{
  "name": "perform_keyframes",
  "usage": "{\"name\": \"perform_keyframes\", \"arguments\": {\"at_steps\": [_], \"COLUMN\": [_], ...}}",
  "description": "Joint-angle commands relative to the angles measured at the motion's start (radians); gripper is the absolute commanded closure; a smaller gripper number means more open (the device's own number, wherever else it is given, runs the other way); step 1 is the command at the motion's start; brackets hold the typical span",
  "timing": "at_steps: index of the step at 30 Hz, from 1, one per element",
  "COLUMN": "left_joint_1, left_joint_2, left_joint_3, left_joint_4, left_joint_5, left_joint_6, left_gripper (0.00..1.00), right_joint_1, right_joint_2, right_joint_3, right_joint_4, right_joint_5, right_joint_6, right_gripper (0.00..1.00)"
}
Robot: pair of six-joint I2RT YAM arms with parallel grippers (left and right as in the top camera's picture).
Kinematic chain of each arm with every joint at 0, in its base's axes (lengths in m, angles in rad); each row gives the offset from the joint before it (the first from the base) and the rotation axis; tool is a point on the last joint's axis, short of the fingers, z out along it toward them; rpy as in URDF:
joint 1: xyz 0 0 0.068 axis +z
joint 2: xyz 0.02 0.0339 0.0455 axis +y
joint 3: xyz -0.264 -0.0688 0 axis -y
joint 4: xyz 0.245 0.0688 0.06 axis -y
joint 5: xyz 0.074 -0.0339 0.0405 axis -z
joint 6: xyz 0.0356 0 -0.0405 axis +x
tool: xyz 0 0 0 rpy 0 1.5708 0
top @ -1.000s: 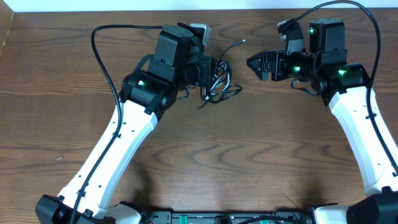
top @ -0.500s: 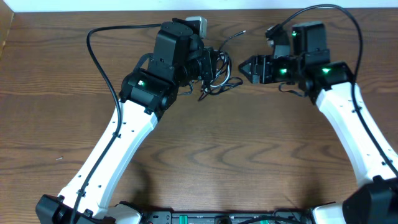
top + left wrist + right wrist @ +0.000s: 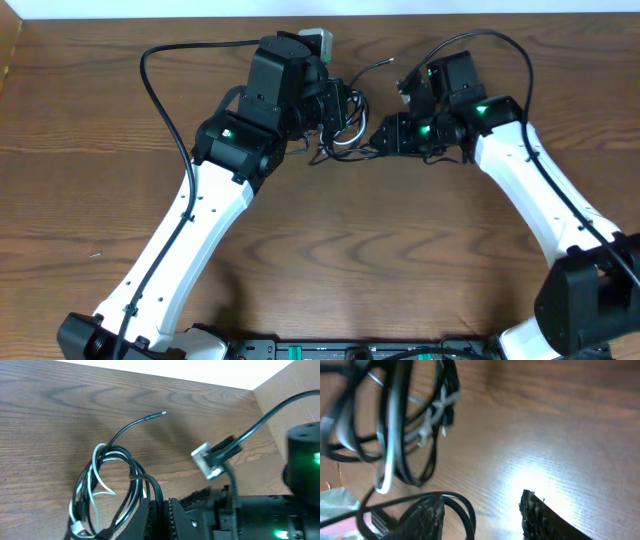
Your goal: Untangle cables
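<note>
I have the cables [image 3: 345, 132] at the far middle of the worktop [image 3: 400, 250], bunched in one tangle between the two arms. My left fingers [image 3: 152, 521] look clamped on the cables. In the left wrist view the black cable [image 3: 131, 467] and the white cable [image 3: 94, 472] loop out together from that grip. A free black end [image 3: 162, 412] trails off toward the far edge.

My right fingers [image 3: 547, 520] are apart with a black strand partly between them, and they point at the tangle from its right side. The right arm is the nearer free one. In its wrist view the bulk of the loops sits just beyond the fingertips. One black strand [image 3: 457, 502] curves past one tip and edges into the gap.

I judge the next move turns on that strand. It runs crosswise to the fingers, so closing there would catch it alone. I cannot tell whether it belongs to the free end.
</note>
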Motion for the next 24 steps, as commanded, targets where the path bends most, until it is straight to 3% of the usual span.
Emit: {"name": "perform_keyframes", "arguments": {"at_steps": [1,13,16,20,24], "left_joint_1": [0.0,0.0,0.0,0.0,0.012], "left_joint_2": [0.0,0.005,0.005,0.005,0.005], "left_joint_3": [0.015,0.013,0.013,0.013,0.013], "left_joint_4": [0.005,0.005,0.006,0.012,0.029], "left_joint_5": [-0.014,-0.04,-0.064,-0.121,-0.198], "left_joint_6": [0.006,0.006,0.006,0.006,0.006], "left_gripper": [0.93,0.93,0.92,0.92,0.93], "right_joint_1": [0.018,0.064,0.084,0.095,0.08], "right_joint_2": [0.023,0.031,0.031,0.031,0.031], "right_joint_3": [0.017,0.015,0.002,-0.048,-0.081], "right_joint_4": [-0.008,-0.061,-0.07,-0.069,-0.089], "right_joint_5": [-0.048,-0.11,-0.097,-0.068,0.048], "right_joint_6": [0.033,0.032,0.032,0.032,0.014], "right_gripper": [0.53,0.55,0.64,0.99,0.99]}}
